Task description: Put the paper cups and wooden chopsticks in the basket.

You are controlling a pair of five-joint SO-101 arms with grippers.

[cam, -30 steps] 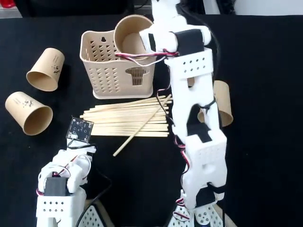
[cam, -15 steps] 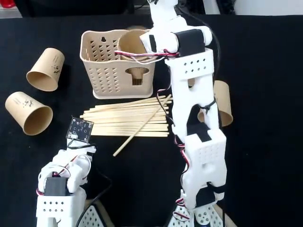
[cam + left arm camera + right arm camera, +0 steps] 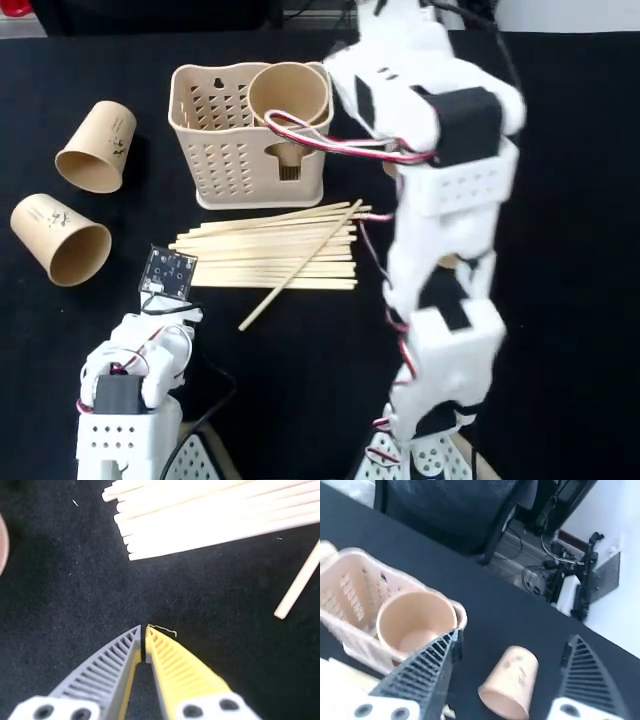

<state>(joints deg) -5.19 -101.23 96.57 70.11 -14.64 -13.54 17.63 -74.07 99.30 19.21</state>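
Fingers of the right gripper gape empty, fitting a release: one paper cup stands in the basket's 3 o'clock end. The left gripper's are pressed together, parked at 7 o'clock of the wooden chopsticks.

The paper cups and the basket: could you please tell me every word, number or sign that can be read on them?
Upper left cup: a small dark mark on its side, too small to read.
Lower left cup: a small dark mark, too small to read.
Cup in the basket: no print visible.
Basket: no text, only holes.
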